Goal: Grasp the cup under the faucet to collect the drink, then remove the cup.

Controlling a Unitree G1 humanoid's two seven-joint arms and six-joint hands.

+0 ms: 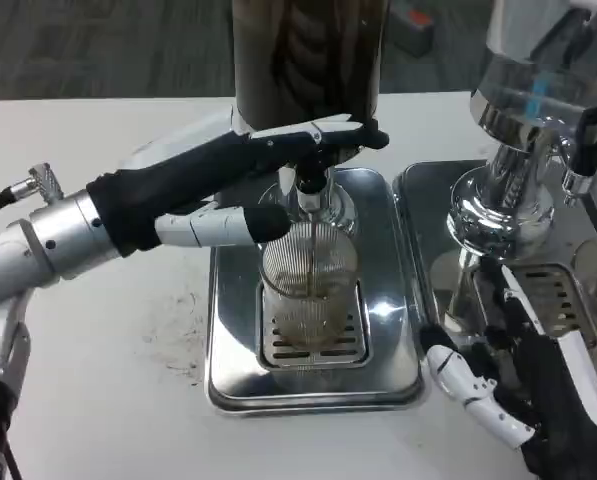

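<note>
1. Head view: my left robot hand (240,190) is at the faucet, above the ribbed glass cup (308,285) on the steel drip tray (233,350).
2. My right robot hand (513,375) hovers over the counter (108,370), fingers spread, empty.

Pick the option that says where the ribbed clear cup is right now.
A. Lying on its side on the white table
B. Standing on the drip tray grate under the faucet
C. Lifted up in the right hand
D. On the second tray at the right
B: the cup stands upright on the drip tray grate, directly below the faucet, with the left hand above the cup.
</note>
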